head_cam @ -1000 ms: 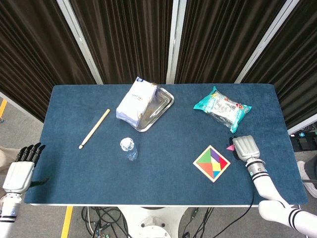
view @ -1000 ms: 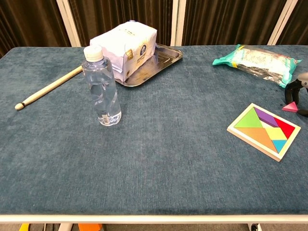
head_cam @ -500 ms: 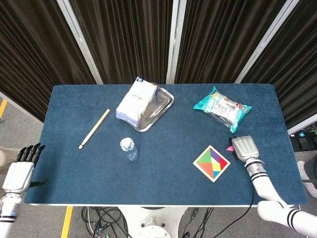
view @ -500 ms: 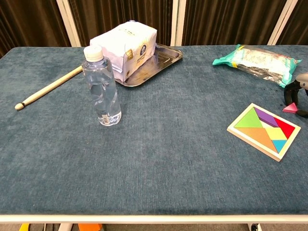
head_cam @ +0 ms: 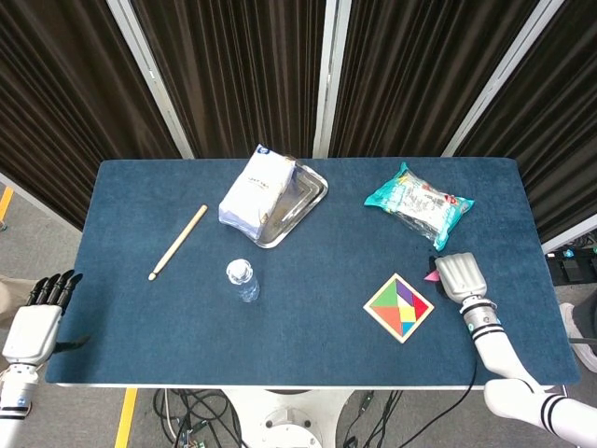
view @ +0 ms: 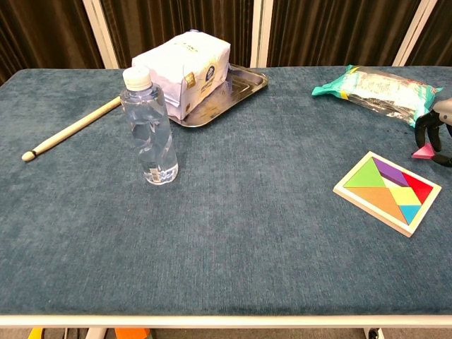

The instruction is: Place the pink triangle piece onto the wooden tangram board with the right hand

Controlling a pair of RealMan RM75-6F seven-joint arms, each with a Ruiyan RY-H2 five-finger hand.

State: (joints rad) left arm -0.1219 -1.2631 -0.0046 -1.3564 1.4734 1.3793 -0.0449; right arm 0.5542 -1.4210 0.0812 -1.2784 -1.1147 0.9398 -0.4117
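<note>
The small pink triangle piece (view: 424,152) sits just right of and behind the wooden tangram board (view: 367,210), whose frame holds several coloured pieces. My right hand (view: 432,129) is over the triangle, dark fingertips closed on its top, and the piece looks slightly raised off the cloth. From the head view, the right hand (head_cam: 457,278) covers most of the triangle (head_cam: 432,276), beside the board (head_cam: 381,323). My left hand (head_cam: 35,322) hangs off the table's front left corner, fingers straight and apart, holding nothing.
A teal snack bag (head_cam: 418,205) lies behind the right hand. A water bottle (view: 149,127) stands left of centre, a wooden drumstick (view: 70,128) lies at the left, and a metal tray (head_cam: 308,201) carries a white bag (head_cam: 256,191) at the back.
The right hand has shifted a little up and back, and the pink triangle has moved with it. The left hand has barely moved.
</note>
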